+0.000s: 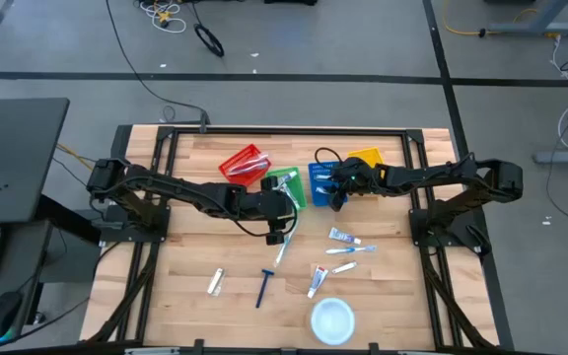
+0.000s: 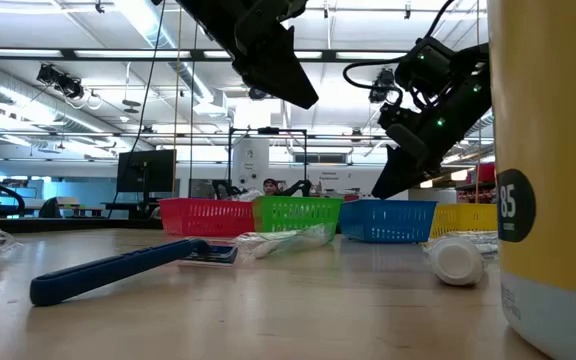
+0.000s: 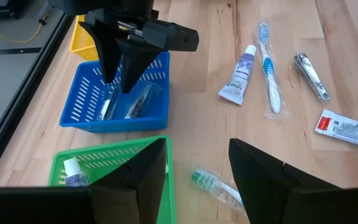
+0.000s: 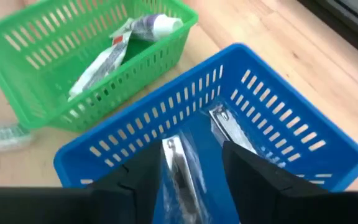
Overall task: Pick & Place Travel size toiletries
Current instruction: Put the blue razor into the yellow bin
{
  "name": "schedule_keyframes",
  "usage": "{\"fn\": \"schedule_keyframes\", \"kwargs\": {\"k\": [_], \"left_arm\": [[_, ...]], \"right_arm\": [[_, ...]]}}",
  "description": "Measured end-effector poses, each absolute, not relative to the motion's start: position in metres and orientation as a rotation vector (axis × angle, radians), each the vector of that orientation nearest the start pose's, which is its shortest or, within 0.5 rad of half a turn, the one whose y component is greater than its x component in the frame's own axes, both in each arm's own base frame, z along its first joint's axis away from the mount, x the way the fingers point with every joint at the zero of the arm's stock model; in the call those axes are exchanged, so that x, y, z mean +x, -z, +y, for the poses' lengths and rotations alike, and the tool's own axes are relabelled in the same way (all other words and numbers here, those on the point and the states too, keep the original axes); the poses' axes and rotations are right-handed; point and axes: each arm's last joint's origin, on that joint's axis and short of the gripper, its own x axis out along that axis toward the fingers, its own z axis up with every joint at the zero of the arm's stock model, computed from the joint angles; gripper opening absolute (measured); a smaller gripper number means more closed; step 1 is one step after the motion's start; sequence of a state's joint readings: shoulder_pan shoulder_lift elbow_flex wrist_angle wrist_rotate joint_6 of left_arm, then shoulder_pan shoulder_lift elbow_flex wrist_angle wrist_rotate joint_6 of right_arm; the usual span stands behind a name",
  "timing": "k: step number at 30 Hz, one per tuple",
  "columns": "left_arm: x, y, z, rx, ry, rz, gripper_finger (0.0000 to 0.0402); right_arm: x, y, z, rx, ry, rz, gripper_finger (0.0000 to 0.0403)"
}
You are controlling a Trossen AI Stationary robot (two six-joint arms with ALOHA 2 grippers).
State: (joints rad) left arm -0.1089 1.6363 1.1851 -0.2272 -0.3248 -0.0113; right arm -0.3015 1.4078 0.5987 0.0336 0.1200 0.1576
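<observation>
**Right tool over the blue basket**

Your right tool (image 1: 335,189) hung released above the blue slotted plastic basket (image 1: 320,184), which held clear-wrapped metal clippers (image 4: 178,163). Your left tool (image 1: 282,223) hovered released over a wrapped pale toothbrush (image 3: 211,183) lying on the wooden worktop (image 1: 185,251) beside the green slotted basket (image 3: 110,163).

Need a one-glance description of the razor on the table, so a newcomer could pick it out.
Start at the round white disc at the table's near edge in the high view. To its left on bare wood lies the razor, alone between a small silvery packet and a white tube. Only it has a dark blue handle.
</observation>
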Motion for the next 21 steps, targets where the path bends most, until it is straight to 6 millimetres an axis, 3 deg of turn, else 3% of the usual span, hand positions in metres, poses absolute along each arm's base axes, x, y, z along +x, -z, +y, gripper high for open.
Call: {"fn": "schedule_keyframes", "kwargs": {"k": [6, 13, 21], "left_arm": [[0.355, -0.252, -0.03, 0.143, -0.211, 0.694, 0.0183], [0.343, -0.241, -0.027, 0.137, -0.263, 0.854, 0.0183], [0.339, -0.236, -0.031, -0.209, -0.296, 0.889, 0.0183]], "right_arm": [[0.251, -0.166, -0.075, 0.191, 0.43, 0.686, 0.019], [0.252, -0.18, -0.061, 0.182, 0.342, 0.622, 0.019], [0.255, -0.186, -0.027, 0.221, 0.044, 0.622, 0.019]]}}
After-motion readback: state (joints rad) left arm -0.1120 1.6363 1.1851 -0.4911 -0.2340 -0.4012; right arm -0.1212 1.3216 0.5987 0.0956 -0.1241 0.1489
